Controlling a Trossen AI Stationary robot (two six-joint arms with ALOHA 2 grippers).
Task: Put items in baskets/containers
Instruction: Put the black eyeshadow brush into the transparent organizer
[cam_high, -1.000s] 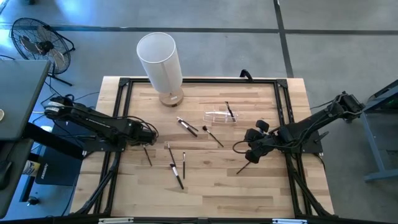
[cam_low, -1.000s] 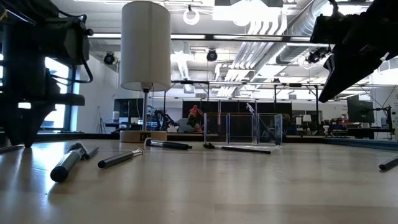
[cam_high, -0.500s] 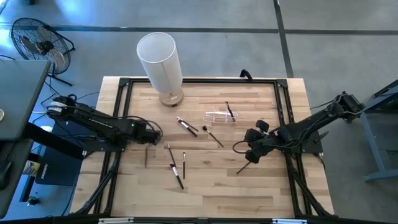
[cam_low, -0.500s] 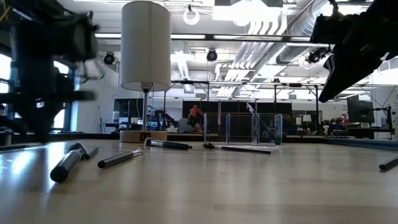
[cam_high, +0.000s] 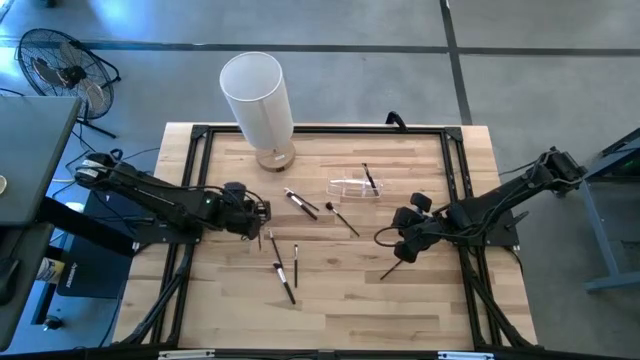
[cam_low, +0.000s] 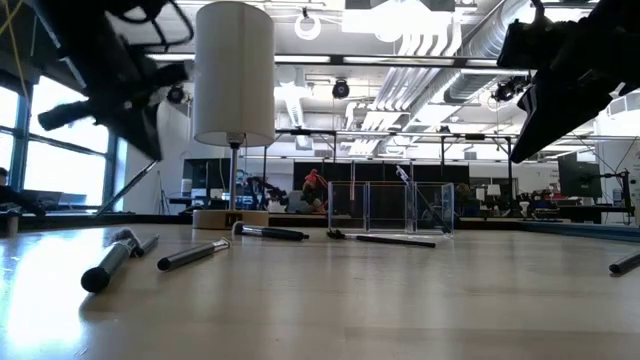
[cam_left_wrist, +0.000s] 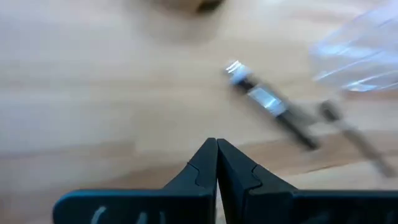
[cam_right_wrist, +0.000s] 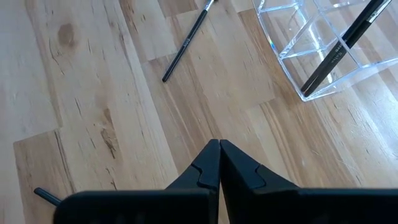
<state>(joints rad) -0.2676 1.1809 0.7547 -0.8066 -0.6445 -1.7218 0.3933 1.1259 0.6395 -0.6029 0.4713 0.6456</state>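
One brush (cam_high: 370, 178) stands tilted in the clear holder (cam_high: 354, 188) mid-worktop (cam_high: 340, 300); others lie scattered in front. The left end effector (cam_high: 262, 211), pressed together on a thin brush, hangs near them; the right end effector (cam_high: 403, 248), pressed together, waits beside the holder.

Matt planked wood table (cam_high: 340, 290), clear glossy plastic holder (cam_high: 352, 187)

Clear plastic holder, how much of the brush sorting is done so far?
Done: one thin dark brush sits in the clear plastic holder. In hand: a thin brush in the left gripper; left gripper and right gripper are shut. Left: several brushes lie loose on the wooden table.
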